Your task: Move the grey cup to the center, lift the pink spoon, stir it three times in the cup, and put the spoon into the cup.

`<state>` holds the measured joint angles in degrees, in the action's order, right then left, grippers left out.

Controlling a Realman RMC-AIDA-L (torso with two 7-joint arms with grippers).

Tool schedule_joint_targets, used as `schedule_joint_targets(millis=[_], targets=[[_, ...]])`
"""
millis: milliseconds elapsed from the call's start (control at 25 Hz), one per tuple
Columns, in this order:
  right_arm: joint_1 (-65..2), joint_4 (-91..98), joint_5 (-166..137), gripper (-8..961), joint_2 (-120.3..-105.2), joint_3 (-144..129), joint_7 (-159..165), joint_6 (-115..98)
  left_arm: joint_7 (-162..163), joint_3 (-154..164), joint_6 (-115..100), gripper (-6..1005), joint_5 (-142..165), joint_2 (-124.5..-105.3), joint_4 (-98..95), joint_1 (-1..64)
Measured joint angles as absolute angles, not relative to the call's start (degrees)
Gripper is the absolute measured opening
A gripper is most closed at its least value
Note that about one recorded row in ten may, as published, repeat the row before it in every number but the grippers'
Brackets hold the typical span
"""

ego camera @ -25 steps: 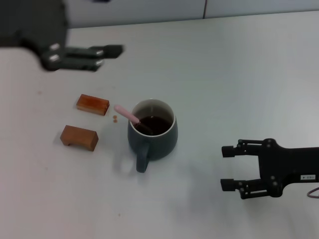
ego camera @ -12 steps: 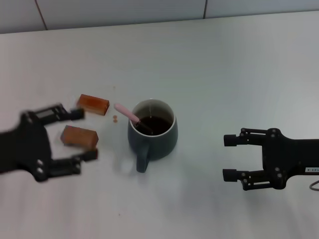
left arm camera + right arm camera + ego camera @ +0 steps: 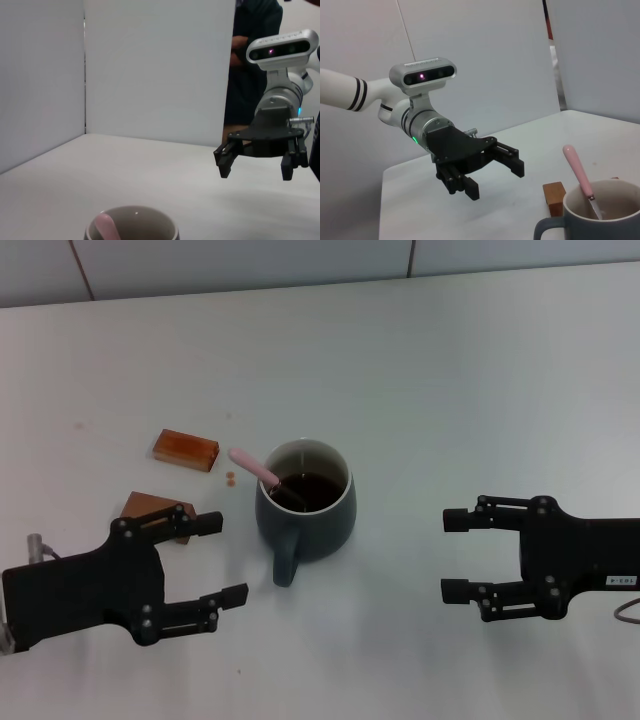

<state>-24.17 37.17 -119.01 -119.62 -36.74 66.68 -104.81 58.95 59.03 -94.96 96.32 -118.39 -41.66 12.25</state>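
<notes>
Nearest the robot, the left gripper (image 3: 215, 560) hung low over the white table (image 3: 450, 380), its two black fingers spread wide and holding nothing — the fingertips pointed toward the grey cup (image 3: 305, 500), just short of its handle. The upper finger crossed in front of the nearer brown block (image 3: 155, 508), hiding part of it. On the other side, at about the same depth, the right gripper (image 3: 450, 555) hovered well apart from the cup, fingers likewise wide apart and empty, aimed at the cup from the robot's right.

Between the two grippers stood the grey cup, upright near the middle of the table, its thick handle turned toward the robot and dark brown liquid inside. The pink spoon (image 3: 255, 470) rested in the cup — bowl down in the liquid, pink handle leaning over the rim toward the robot's left and slightly away. A small brownish spot (image 3: 230, 478) lay on the table just beside the spoon's handle.

Farther back on the left lay the second brown block (image 3: 186, 448), apart from the first and from the cup.

From the right wrist camera the left gripper (image 3: 492, 167) showed open above the table, with the cup (image 3: 600, 215) and spoon (image 3: 580, 175) in the foreground; from the left wrist camera the right gripper (image 3: 255, 162) showed open beyond the cup's rim (image 3: 132, 227).
</notes>
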Motion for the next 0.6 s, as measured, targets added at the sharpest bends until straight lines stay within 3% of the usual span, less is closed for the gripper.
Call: schedule_joint_targets(millis=[600], targets=[[-24.3, 36.9, -119.0, 810, -119.71, -36.9, 66.6, -104.2, 57.9, 58.4, -95.3, 791, 96.3, -118.27, -41.1, 11.8]])
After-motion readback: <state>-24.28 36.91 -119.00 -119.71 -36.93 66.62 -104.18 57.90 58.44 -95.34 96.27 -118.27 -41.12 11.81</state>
